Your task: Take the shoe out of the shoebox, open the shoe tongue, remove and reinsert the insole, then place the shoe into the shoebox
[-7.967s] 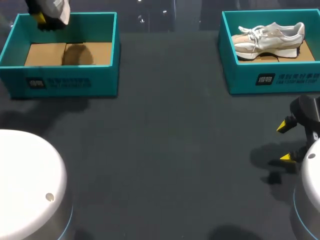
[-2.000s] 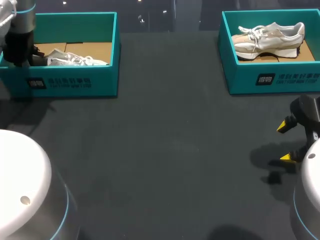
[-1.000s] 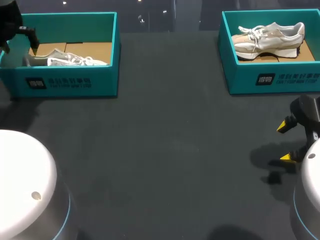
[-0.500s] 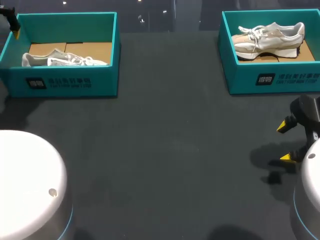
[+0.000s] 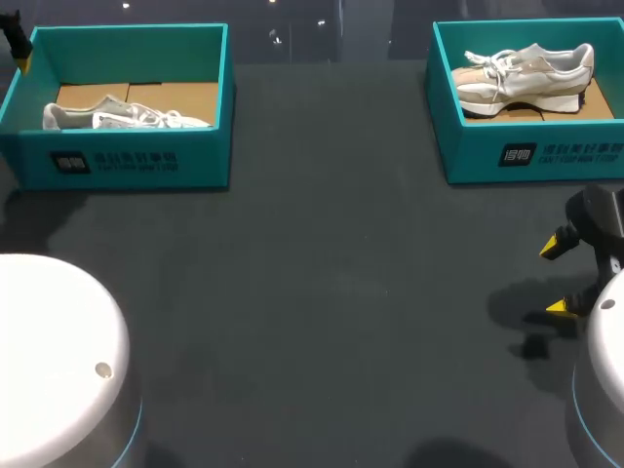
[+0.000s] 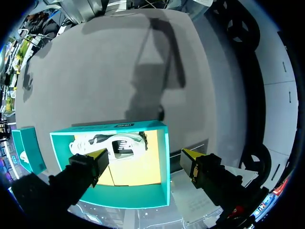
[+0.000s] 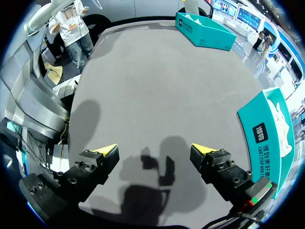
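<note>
The left box and right box are teal with black print and brown cardboard floors. The left shoe is white, the right shoe white and beige. The surface is dark grey. The left end effector and right end effector are black with yellow tips.

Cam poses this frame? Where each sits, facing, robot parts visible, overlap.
Head: fixed above and behind, looking down on the table; both arm bases and the open right gripper show.
Left wrist: above the left shoebox, looking down at its shoe; open left gripper shows.
Right wrist: over the table beside the right shoebox, facing down across it; right gripper shows.
Shared: head and left wrist both see the left shoebox and shoe.
</note>
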Robot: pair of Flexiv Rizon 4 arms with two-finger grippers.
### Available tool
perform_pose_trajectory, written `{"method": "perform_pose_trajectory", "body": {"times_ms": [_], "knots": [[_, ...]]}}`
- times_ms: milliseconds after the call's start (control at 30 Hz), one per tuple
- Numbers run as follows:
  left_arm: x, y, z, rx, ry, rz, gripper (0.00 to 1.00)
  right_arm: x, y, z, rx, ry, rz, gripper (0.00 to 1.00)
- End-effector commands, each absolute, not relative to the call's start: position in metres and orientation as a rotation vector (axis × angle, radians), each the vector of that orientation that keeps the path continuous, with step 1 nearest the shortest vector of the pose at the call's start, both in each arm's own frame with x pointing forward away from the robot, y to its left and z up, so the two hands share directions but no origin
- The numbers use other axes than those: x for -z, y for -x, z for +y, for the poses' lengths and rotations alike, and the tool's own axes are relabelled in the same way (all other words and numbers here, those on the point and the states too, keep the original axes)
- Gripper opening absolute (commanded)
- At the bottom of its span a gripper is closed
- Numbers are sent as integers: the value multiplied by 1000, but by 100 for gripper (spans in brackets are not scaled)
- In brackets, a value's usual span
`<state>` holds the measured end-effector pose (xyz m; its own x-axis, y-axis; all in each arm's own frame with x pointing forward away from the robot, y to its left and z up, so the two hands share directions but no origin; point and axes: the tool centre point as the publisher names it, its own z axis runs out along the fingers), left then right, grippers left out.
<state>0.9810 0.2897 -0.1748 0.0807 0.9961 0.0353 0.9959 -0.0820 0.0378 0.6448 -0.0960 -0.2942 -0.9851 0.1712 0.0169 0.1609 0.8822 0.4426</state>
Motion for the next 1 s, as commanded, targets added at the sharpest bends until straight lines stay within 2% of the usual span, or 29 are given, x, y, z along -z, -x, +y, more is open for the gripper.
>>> {"method": "perform_pose_trajectory", "body": {"times_ms": [33, 133, 433, 700, 900, 1000], "knots": [[174, -979, 290, -85, -2306, 2124, 100, 294, -643, -96, -704, -270, 3024, 100], [174, -979, 290, -85, -2306, 2124, 100, 289, -648, -96, -685, -318, 3024, 100], [174, -979, 290, -85, -2306, 2124, 100, 242, -718, -113, -540, -919, 3004, 100], [174, -979, 290, -85, -2306, 2124, 100, 199, -790, -129, -175, -1380, 2878, 100], [174, -979, 290, -85, -2306, 2124, 100, 180, -842, -149, -137, -1681, 2679, 100], [174, -979, 290, -85, -2306, 2124, 100, 179, -847, -152, -122, -1704, 2654, 100]]}}
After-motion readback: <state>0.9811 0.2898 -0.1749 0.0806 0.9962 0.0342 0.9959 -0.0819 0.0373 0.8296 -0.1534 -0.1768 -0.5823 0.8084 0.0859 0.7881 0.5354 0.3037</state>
